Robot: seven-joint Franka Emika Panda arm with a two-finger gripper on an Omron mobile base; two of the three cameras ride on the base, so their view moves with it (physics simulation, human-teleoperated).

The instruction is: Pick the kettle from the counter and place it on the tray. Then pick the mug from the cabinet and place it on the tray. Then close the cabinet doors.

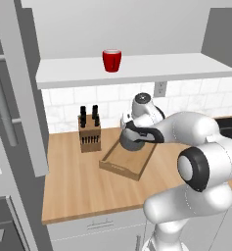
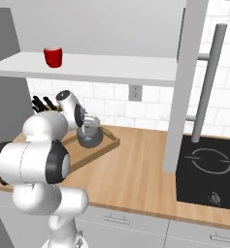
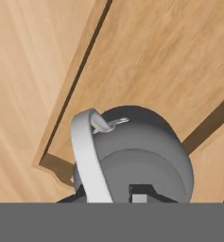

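Over the tray (image 1: 118, 168) the gripper (image 1: 128, 128) hovers above the kettle (image 1: 132, 142), which sits inside (far corner). Whether the jaws are parted cannot be told. Next the arm must rise toward the mug (image 1: 111, 60), at 12 o'clock.

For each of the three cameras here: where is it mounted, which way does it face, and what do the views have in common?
Left base view: behind-left of the arm, facing the counter and open cabinet; elbow at lower right.
Right base view: behind-right, facing the counter and cooktop; arm at lower left.
Hand view: on the hand, looking down on the kettle over the tray.
Both base views share the kettle, tray, mug and knife block.
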